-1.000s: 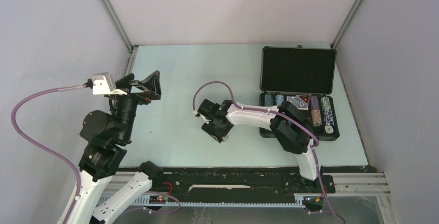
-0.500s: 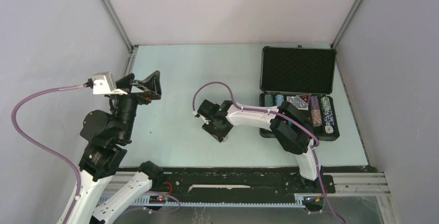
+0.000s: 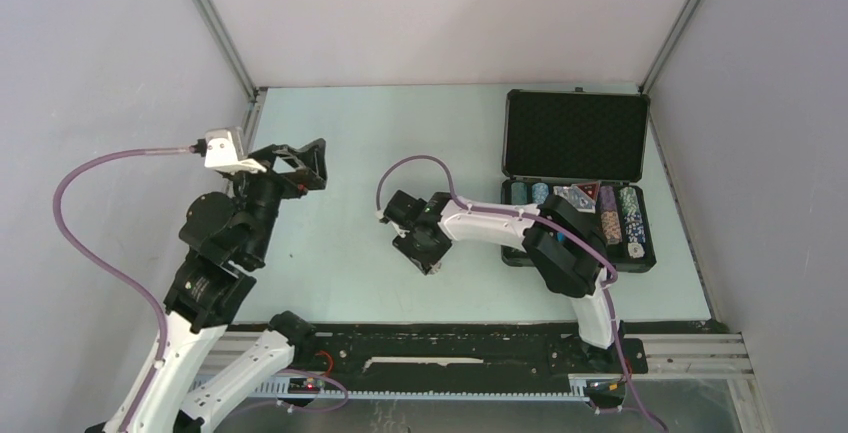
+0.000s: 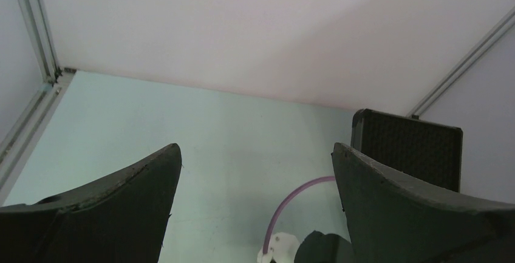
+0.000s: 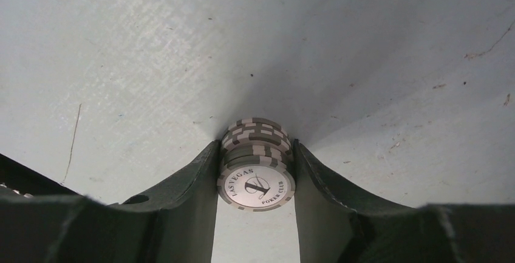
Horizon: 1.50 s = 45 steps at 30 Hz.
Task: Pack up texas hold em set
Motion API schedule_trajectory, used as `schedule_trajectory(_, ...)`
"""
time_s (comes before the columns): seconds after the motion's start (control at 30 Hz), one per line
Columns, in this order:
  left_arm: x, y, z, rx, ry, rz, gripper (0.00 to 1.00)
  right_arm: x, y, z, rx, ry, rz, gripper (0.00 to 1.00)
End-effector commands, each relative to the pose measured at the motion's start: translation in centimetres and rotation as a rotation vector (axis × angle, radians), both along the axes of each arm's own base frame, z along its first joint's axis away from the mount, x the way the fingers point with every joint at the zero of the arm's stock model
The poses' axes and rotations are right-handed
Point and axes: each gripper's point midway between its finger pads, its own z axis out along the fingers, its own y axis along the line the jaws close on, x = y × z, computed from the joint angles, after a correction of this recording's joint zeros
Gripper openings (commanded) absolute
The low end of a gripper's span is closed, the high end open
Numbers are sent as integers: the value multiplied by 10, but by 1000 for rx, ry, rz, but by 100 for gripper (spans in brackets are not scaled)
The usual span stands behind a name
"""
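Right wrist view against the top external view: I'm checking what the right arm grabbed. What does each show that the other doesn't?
Only the right wrist view: a chip stack, grey-striped and printed Las Vegas Poker Club, pinched in the right gripper. Only the top external view: the open black case with its chip rows, and the left gripper, open and far from the case. Both: the pale table and the right gripper itself.

1. Left arm (image 3: 215, 243) has edged slightly away from the left wall, toward the middle of the table (image 3: 400, 133).
2. Left claw (image 3: 318, 165) now sits slightly farther right.
3. Its wrist camera (image 3: 224, 148) and purple cable (image 3: 75, 213) loop moved right with it.
4. Right claw (image 5: 256, 147) has stayed in place; its fingers (image 5: 194, 184) now press both sides of the chip stack (image 5: 255, 172).
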Motion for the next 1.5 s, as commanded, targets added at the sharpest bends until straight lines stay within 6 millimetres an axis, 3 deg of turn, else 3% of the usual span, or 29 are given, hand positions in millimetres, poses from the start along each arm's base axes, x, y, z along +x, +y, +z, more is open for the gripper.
schedule_trajectory(0.0,-11,-4,-2,-97,24,-40,100,-3,-11,15,0,37,-105,14)
schedule_trajectory(0.23,-24,-15,-32,-208,82,-118,100,3,-12,33,-25,33,-212,0)
schedule_trajectory(0.37,-20,-19,-71,-173,183,-108,100,7,-12,42,-14,28,-219,0)
schedule_trajectory(0.5,-20,0,-108,-120,289,-5,100,9,-15,46,-5,34,-219,0)
schedule_trajectory(0.67,-21,16,-135,-133,342,50,100,10,-21,57,11,24,-215,0)
schedule_trajectory(0.97,7,4,-202,-397,546,-104,100,8,-52,78,41,9,-184,0)
schedule_trajectory(1.1,29,-18,-220,-615,600,-308,100,2,-64,94,53,-14,-133,0)
schedule_trajectory(1.23,42,-50,-235,-722,711,-510,100,-7,-66,115,75,-48,-58,0)
schedule_trajectory(1.37,45,-86,-244,-733,813,-665,100,-16,-61,131,122,-29,-7,0)
schedule_trajectory(1.47,36,-120,-252,-726,890,-798,98,-14,-56,142,132,-38,-2,0)
